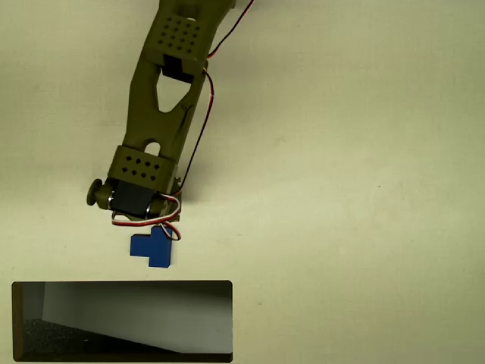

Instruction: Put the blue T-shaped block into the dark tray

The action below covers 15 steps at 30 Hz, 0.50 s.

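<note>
Dark tray (121, 286) is seen nearest, at the lower edge. Just beyond it, the blue T-shaped block (152, 249) is seen beneath the end effector (155, 227), whose opening cannot be told. Rigid, light; best gripped across flat sides.

Matt blue block (152, 249) (smooth plastic look)

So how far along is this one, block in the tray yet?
Not yet. The blue T-shaped block sits just below the arm's wrist, short of the dark tray, whose inside holds no block. The overhead view does not settle whether the block is gripped or lifted. Left: carrying it over the rim and releasing.
</note>
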Available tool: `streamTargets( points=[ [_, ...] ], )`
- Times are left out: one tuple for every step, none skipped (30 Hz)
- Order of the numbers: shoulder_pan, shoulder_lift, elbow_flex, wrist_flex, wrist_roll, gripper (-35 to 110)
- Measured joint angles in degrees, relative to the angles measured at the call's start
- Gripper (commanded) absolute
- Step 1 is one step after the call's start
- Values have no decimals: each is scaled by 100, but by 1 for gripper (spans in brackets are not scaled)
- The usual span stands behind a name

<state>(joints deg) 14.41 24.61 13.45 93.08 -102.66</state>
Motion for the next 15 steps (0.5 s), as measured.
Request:
streamTargets(
  points=[
    [-9,-79,-53,-141,0,0],
    [-9,-149,-88,-281,9,0],
    [-18,-176,-114,-475,35,0],
    [-18,-246,-167,-615,35,0],
    [-35,-272,-220,-747,35,0],
    [-70,-334,-246,-844,35,0],
    [-79,-360,-290,-905,35,0],
    [-97,-369,-325,-932,35,0],
    [-97,-378,-334,-958,35,0],
    [-105,-404,-334,-1028,35,0],
    [-105,-457,-404,-1063,9,0],
    [-105,-466,-431,-1072,0,0],
    [-105,-483,-431,-1081,-9,0],
    [-141,-483,-431,-1160,-53,0],
    [-202,-536,-404,-1310,-18,0]
  ],
)
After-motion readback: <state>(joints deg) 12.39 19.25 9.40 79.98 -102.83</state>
